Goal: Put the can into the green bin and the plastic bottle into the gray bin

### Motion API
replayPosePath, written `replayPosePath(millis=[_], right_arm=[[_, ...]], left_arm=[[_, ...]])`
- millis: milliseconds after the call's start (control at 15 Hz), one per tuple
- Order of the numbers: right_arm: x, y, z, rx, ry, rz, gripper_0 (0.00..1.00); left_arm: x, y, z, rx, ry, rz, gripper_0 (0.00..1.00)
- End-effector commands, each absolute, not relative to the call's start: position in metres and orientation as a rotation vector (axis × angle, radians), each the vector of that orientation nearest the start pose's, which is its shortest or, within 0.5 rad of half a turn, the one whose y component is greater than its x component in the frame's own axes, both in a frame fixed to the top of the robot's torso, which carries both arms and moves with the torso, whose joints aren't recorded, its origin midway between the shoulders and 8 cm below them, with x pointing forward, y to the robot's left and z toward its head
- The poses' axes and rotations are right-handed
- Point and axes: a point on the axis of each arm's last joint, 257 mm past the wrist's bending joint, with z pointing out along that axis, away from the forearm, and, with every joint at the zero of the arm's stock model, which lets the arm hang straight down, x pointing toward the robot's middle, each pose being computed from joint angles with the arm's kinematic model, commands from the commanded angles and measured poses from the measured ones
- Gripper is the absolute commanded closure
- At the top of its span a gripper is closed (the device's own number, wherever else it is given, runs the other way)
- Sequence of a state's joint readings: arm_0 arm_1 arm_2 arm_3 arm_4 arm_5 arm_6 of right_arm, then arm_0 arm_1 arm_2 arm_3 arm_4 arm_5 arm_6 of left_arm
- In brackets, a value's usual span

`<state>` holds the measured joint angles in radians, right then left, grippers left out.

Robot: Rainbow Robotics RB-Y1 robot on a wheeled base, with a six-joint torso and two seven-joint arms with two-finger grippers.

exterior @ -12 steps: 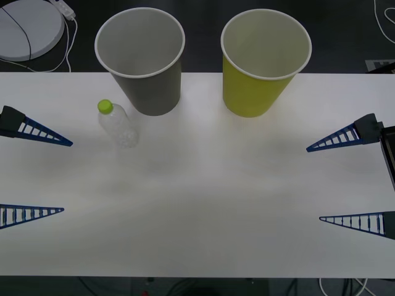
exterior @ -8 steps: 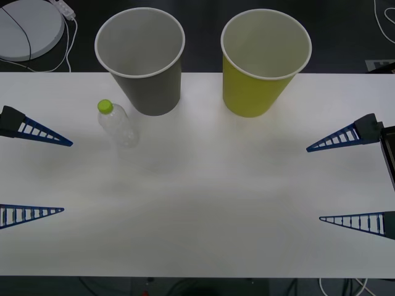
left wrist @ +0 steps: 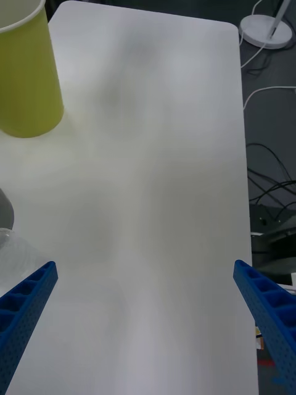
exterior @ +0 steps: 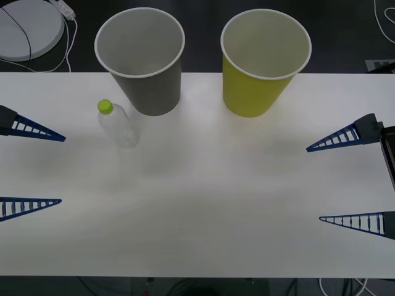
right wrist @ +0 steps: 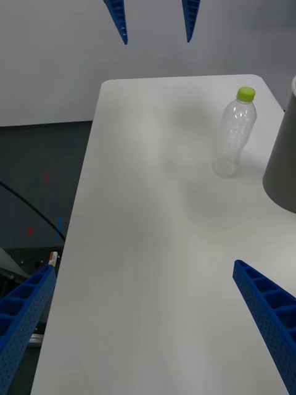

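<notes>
- The plastic bottle [exterior: 118, 124], clear with a lime-green cap, stands upright in the upper left of the front view, just beside the gray bin [exterior: 141, 58] and apart from it.
- The green bin [exterior: 264, 60] stands at upper centre-right, well apart from the bottle. Both bins are upright and look empty; I see no can on the table.
- The left gripper [exterior: 28, 165] sits at the left edge, fingers spread wide, holding nothing, near the bottle.
- The right gripper [exterior: 345, 179] waits at the right edge, also spread wide and empty.
- Risk, as I judge it: the bottle looks light and tall, so a glancing finger could tip it or roll it away.
- Another risk: a reach past the bottle could nudge the gray bin, since the two stand so close.
- The table [exterior: 203, 203] is plain white and smooth.
- Beyond it lies dark floor, a round white base [exterior: 24, 28] at top left, and loose cables [left wrist: 268, 166].
</notes>
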<state>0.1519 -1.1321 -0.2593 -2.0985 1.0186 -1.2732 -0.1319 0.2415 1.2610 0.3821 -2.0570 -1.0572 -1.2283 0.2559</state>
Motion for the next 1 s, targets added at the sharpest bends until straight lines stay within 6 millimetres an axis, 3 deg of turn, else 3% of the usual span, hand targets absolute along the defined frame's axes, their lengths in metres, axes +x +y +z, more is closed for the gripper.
replayPosePath(millis=[67,1000], right_arm=[[0.292,-0.201,-0.095,-1.657,1.35,0.562,0.0],[0.292,-0.201,-0.095,-1.657,1.35,0.562,0.0]], left_arm=[[0.329,0.271,-0.091,1.525,1.63,-0.414,0.0],[0.373,0.328,-0.126,1.186,1.69,-0.269,0.0]])
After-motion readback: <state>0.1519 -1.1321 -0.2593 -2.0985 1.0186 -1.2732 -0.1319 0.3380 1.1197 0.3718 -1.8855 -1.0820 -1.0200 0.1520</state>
